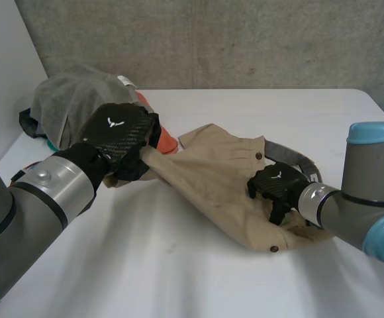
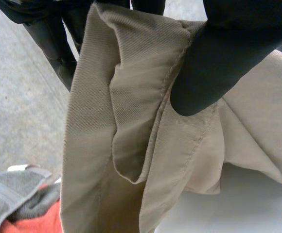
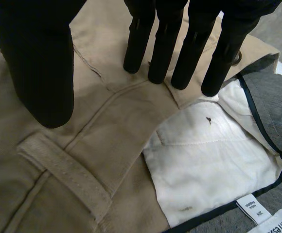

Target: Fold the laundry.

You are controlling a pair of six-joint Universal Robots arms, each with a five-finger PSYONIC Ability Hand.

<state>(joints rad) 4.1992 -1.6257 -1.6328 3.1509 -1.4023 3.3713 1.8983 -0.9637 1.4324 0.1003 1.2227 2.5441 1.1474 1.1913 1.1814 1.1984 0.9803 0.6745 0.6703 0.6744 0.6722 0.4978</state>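
Note:
Tan trousers (image 1: pixel 208 179) lie crumpled across the middle of the white table (image 1: pixel 179 265). My left hand (image 1: pixel 120 132) is shut on their left end, lifting it a little. In the left wrist view the thumb (image 2: pixel 219 58) pinches a fold of the tan cloth (image 2: pixel 131 121) against the fingers behind it. My right hand (image 1: pixel 276 184) rests on the waistband end at the right. Its fingers (image 3: pixel 163 43) are straight, tips down on the cloth beside the white pocket lining (image 3: pixel 204 165) and a belt loop (image 3: pixel 63 170).
A pile of laundry sits at the back left behind my left hand: a grey garment (image 1: pixel 73 99) over an orange one (image 1: pixel 167 140). A grey concrete wall (image 1: pixel 245 40) runs behind the table's far edge.

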